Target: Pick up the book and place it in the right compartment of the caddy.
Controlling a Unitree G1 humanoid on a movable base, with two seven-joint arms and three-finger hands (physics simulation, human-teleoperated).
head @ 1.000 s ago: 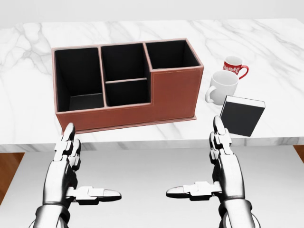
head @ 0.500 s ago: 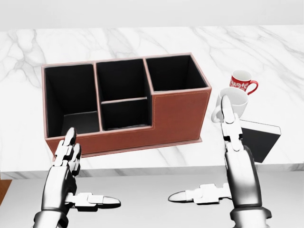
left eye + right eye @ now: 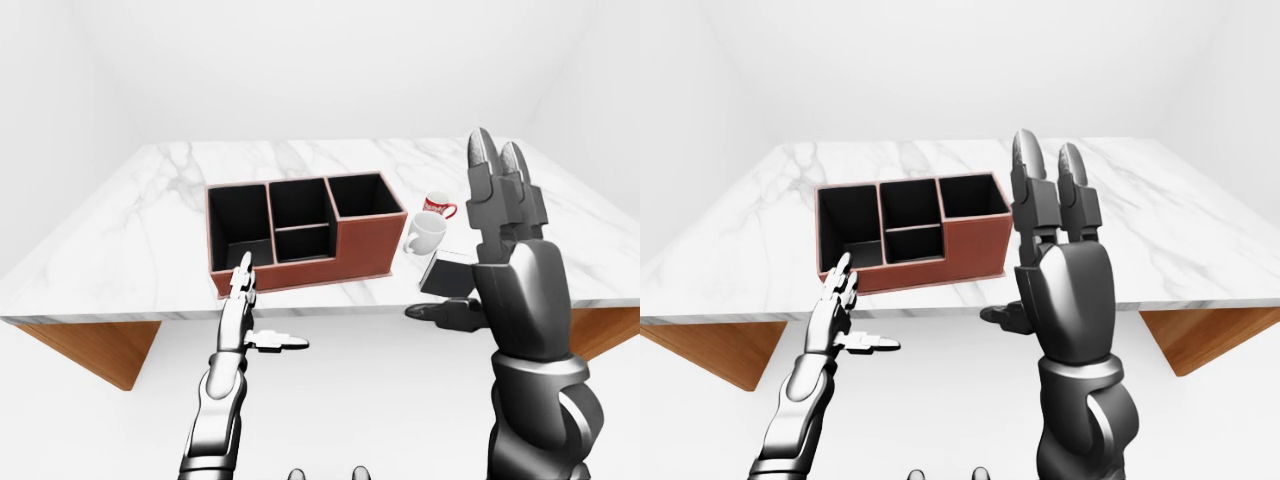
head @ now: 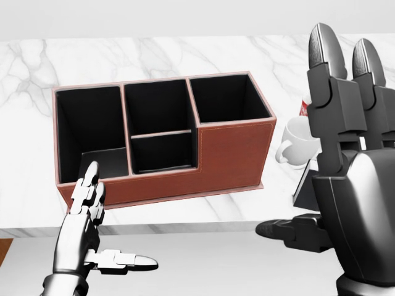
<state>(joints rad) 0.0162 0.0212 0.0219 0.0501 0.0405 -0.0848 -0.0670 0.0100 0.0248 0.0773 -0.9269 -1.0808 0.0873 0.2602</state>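
Surface: white marble tabletop point(image 3: 150, 215) on wood, plain white walls.
Caddy: brown leather three-section caddy point(image 4: 231, 154) mid-table.
Book: dark-covered book point(image 3: 448, 273), apparently leaning, beside white mug point(image 3: 424, 232).
Hands: left hand point(image 4: 83, 231) and right hand point(image 4: 352, 179) splayed, empty.

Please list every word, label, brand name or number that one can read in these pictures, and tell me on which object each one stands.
Red mug: white lettering on its side, too small and blurred to read.
Book: plain dark cover, no text visible.
Caddy: no label visible.
White mug: no print visible.
Marble table: only veining, no writing.
So nothing here can be quoted as legible text.
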